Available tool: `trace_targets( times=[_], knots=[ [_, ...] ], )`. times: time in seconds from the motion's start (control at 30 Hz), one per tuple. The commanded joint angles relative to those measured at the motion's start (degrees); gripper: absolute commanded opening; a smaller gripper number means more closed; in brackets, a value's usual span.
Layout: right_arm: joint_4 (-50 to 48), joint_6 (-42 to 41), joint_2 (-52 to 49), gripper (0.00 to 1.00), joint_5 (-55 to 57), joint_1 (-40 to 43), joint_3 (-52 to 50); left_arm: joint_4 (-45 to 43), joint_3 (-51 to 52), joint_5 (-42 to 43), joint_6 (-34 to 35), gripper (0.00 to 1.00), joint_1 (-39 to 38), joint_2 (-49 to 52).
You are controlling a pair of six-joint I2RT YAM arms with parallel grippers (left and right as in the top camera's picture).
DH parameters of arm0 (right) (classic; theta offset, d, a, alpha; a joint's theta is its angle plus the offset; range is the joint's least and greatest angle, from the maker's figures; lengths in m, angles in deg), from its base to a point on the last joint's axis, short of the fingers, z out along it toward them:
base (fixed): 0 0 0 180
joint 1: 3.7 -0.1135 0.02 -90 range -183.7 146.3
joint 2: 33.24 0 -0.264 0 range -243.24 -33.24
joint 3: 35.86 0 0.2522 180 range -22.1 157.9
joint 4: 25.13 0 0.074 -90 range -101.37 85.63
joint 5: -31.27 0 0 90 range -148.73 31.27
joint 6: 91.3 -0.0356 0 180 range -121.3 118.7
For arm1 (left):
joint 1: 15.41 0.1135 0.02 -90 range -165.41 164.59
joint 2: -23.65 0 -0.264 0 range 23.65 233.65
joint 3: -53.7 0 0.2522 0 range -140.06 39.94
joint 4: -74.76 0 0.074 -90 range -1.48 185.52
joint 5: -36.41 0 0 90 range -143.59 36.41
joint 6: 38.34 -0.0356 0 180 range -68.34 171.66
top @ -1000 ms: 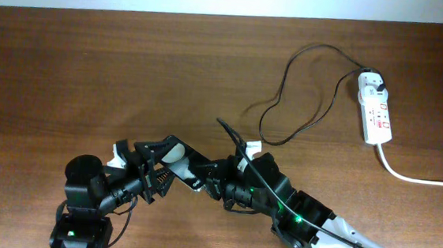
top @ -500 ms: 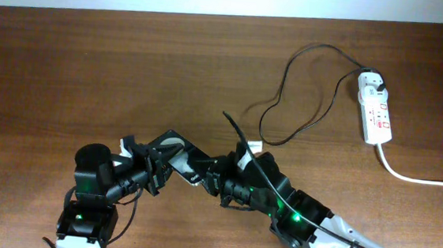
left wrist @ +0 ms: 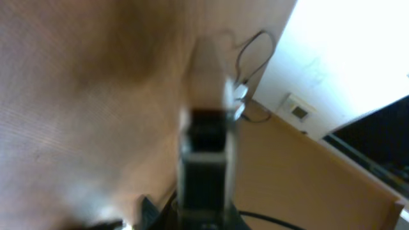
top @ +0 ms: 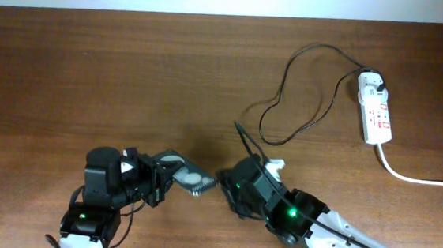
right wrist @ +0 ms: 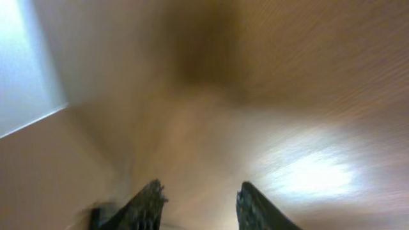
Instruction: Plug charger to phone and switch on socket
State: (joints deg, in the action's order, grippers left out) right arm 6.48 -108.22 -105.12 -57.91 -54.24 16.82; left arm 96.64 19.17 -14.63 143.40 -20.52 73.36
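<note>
1. Since 0.5 s ago, the phone [top: 183,172] has dropped toward the near edge of the table [top: 91,66] and slid to the right. The left arm has come in behind it, and the stiff end of the right arm's own cable has swung right as well.
2. That phone now lies tilted between the 2 grippers, with pale round reflections on its glossy face. Its right end sits just beside the right gripper [top: 225,184]; I cannot tell whether they touch.
3. On the blurred left wrist view the phone [left wrist: 204,160] shows as a dark upright slab in the middle of the picture.
4. At the phone's left end, the left gripper [top: 157,184] is clamped on it.
5. On the right wrist view, the right gripper's 2 dark fingers [right wrist: 146,203] stand apart, with only blurred wood between them.
6. From the socket, the charger [top: 320,45] runs as a thin black cable, curls in a loose loop on the wood, then goes back to the socket. The right arm's own cable sticks up behind that gripper.
7. The charger's plug head [top: 370,79] sits in the far end of the socket [top: 377,112], which lies well apart at the right side of the table.
8. A thick white cord [top: 415,180] leaves the socket's near end and runs off to the right.
</note>
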Motion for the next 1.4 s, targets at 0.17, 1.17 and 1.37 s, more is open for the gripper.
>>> trace_targets(
  times=[0.17, 1.17, 1.37],
  knots=[
    [13.94, 29.83, -1.25, 0.96, 19.74, -0.44, -1.62, 3.63, -1.73, -4.02, -28.72, 0.00, -1.88, 0.94],
    [11.08, 67.32, -56.87, 0.12, 12.26, 34.82, 53.13, -37.83, -1.75, 4.09, -51.54, 0.00, -5.25, 37.07],
    [25.68, 87.21, -56.85, 0.04, -10.29, 33.62, 53.13, -37.57, -1.75, 4.37, -51.52, 0.00, -5.25, 37.07]
  ],
)
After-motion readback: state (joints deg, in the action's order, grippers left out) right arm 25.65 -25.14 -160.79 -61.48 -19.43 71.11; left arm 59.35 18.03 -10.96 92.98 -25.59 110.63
